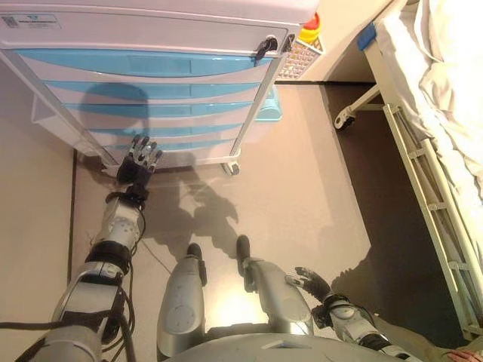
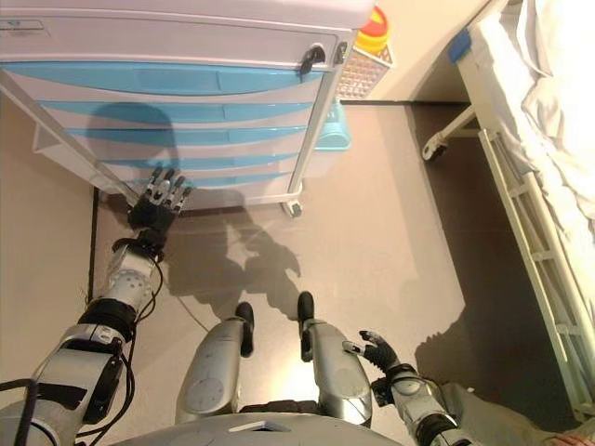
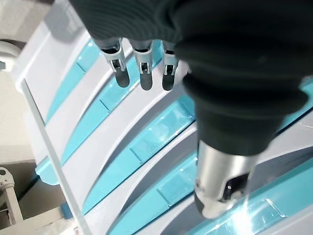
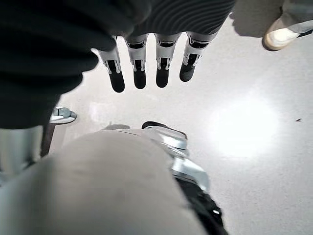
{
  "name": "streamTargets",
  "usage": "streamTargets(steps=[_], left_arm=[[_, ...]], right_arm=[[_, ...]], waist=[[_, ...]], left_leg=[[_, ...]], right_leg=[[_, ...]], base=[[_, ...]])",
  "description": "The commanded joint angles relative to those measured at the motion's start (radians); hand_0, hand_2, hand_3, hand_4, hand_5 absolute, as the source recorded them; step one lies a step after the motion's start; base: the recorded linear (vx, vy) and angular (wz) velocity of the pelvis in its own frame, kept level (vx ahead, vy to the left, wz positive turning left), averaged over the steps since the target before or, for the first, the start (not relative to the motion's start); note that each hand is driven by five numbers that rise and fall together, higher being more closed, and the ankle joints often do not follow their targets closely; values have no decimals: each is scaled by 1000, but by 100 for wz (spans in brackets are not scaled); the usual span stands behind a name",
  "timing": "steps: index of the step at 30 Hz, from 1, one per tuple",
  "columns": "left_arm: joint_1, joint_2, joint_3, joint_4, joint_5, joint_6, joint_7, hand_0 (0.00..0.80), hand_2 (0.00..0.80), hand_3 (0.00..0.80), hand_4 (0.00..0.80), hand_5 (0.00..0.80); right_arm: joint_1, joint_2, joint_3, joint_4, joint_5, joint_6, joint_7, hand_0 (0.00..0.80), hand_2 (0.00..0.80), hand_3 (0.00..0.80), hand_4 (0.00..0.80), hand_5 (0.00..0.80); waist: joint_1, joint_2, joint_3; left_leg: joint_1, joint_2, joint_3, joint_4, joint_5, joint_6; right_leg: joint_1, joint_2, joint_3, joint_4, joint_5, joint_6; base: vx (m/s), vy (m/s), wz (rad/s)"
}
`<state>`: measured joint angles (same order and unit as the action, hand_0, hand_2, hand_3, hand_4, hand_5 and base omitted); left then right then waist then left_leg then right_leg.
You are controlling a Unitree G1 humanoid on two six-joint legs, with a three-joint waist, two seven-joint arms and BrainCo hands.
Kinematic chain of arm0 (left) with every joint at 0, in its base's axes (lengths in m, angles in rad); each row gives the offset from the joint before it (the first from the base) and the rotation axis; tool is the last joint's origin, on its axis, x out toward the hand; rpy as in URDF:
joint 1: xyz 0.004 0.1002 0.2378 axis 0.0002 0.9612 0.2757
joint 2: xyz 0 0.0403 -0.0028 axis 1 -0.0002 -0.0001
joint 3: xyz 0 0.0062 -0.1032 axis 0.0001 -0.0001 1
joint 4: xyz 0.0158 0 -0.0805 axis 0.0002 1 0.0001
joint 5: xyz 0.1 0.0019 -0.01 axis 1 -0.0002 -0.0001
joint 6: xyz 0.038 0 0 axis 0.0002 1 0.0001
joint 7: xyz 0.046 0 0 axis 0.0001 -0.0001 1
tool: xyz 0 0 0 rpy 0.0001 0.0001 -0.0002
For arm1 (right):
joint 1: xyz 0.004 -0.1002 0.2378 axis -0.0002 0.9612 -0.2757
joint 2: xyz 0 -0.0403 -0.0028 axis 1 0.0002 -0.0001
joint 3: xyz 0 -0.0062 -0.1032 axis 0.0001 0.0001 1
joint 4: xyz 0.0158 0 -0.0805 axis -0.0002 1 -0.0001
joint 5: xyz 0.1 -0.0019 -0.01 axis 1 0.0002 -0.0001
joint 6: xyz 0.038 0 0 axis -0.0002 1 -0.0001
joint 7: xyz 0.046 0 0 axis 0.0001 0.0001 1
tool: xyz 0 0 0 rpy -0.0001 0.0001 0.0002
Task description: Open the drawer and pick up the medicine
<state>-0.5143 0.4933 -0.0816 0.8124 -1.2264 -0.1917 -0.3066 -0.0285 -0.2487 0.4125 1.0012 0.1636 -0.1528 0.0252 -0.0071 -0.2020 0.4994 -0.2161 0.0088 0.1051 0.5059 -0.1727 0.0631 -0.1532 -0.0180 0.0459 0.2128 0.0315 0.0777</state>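
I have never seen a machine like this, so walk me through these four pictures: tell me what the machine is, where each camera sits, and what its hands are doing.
This is a two-legged humanoid robot with silver arms and fingered hands. The two wide pictures come from a stereo camera in its head, looking down at the floor and its own arms. The other two come from cameras on its wrists, looking along each hand.

In front stands a white medical cart with blue drawers, all closed. The left hand reaches toward the lower drawers with straight fingers, holding nothing. The right hand hangs low by the robot's side, open and empty. A hospital bed stands on the right. No medicine is visible yet.
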Motion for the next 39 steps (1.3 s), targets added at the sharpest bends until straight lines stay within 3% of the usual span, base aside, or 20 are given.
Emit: streamTargets(steps=[1, 25, 39], left_arm=[[-42, 38, 25, -11, -51, -2, -14, 0, 0, 0, 0, 0], [-121, 135, 30, -117, -176, 0, -55, 0, 0, 0, 0, 0], [-143, 157, 24, -122, -191, 108, 20, 0, 0, 0, 0, 0]], right_arm=[[148, 28, 121, -2, -36, 14, 1, 0, 0, 0, 0, 0], [158, 36, 169, -64, -15, 0, -33, 0, 0, 0, 0, 0], [184, 39, 170, -70, -25, 20, -21, 0, 0, 0, 0, 0]], waist=[[-16, 7, -28], [-7, -22, 3], [-14, -32, -2]], left_leg=[[-76, -66, -22, -40, 65, -2], [-130, -57, -49, -32, 72, 1], [-100, -58, -51, -38, 79, 4]], right_leg=[[-30, 84, -23, 12, 40, 3], [-94, 91, -48, 29, 57, 16], [-87, 82, -59, 37, 73, 24]], base=[[0, 0, 0], [-8, -16, 1], [43, -9, 0]])
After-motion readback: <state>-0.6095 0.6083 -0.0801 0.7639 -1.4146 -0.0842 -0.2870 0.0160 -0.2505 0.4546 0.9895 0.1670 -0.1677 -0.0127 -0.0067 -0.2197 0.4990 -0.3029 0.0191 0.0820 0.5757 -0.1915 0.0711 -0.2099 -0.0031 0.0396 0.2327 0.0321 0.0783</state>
